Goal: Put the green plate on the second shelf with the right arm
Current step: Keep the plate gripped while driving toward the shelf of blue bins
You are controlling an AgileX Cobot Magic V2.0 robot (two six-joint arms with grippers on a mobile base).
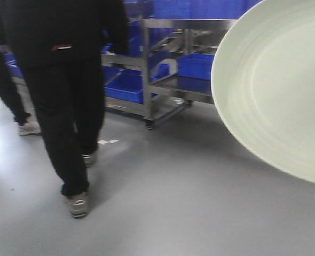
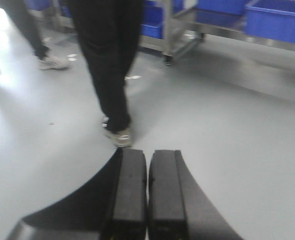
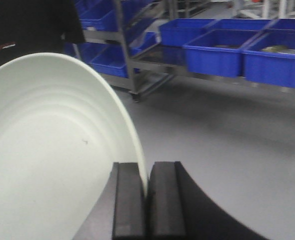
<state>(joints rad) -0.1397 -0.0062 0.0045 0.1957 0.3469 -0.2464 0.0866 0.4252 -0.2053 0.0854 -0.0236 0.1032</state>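
Note:
The green plate (image 1: 277,85) fills the right side of the front view, tilted and held up in the air. In the right wrist view the same pale plate (image 3: 47,150) spreads to the left, and my right gripper (image 3: 147,167) is shut on its rim, one pad on each face. My left gripper (image 2: 147,155) is shut with nothing between its fingers, hanging over bare grey floor. A metal shelf rack (image 1: 163,69) on wheels stands ahead; I cannot tell which level is the second shelf.
A person in black (image 1: 67,80) walks just ahead on the left; a second person's leg (image 1: 8,90) shows at the far left. Blue bins (image 3: 222,50) sit on the metal racks. Grey floor (image 1: 173,202) lies between me and the rack.

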